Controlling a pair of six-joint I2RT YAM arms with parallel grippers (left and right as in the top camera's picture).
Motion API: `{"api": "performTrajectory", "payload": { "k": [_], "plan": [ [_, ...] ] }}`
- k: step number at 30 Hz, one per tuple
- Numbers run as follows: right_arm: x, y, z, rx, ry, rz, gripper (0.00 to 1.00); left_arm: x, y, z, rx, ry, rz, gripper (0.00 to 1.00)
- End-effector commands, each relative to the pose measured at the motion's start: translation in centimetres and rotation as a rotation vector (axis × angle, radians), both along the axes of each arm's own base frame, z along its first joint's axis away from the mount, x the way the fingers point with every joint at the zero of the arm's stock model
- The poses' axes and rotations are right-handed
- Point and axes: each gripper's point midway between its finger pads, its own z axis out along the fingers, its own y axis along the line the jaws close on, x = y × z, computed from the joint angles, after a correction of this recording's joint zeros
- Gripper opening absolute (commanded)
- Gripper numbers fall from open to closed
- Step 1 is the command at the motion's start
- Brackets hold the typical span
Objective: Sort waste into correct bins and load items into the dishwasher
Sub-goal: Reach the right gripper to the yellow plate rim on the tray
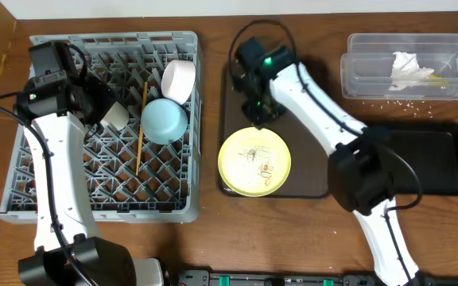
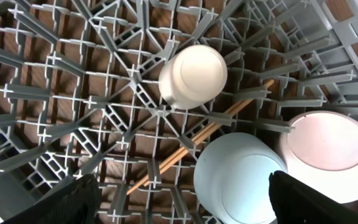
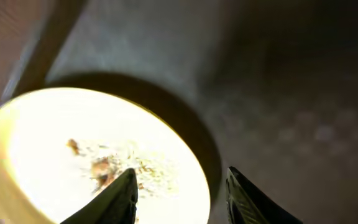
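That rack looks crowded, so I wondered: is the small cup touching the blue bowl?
Apart. The left wrist view shows the cup and blue bowl separated by bare rack pegs and a chopstick.

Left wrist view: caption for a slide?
Open left claw above grey rack holding white cup, chopstick, light blue bowl and white bowl.

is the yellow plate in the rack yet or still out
Out. The yellow plate lies flat on the brown serving tray, right of the grey rack, food specks on it.
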Motion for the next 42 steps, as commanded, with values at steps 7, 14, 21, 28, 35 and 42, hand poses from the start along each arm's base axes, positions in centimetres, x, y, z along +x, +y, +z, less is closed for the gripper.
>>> {"api": "performTrajectory", "payload": {
  "k": [7,14,21,28,35,42],
  "plan": [
    [0.3,-2.6,-1.1,-0.074,-0.001,-0.015,0.46,-0.1,0.0,0.0,-0.011,-0.002,0.011,0.88],
    [-0.2,-3.6,-2.2,-0.061,0.051,-0.041,0.45,-0.1,0.0,0.0,-0.011,-0.002,0.011,0.88],
    [-0.6,-4.2,-3.5,-0.083,0.066,-0.043,0.44,-0.1,0.0,0.0,-0.011,-0.002,0.011,0.88],
    [2.1,-8.4,-3.2,-0.277,-0.076,-0.171,0.45,-0.1,0.0,0.0,-0.011,-0.002,0.011,0.88],
    [4.1,-12.6,-2.8,-0.349,-0.117,-0.239,0.48,-0.1,0.0,0.0,-0.011,-0.002,0.011,0.88],
    [6.4,-15.9,-1.9,-0.333,-0.146,-0.344,0.48,-0.1,0.0,0.0,-0.011,-0.002,0.011,0.89]
  ]
}}
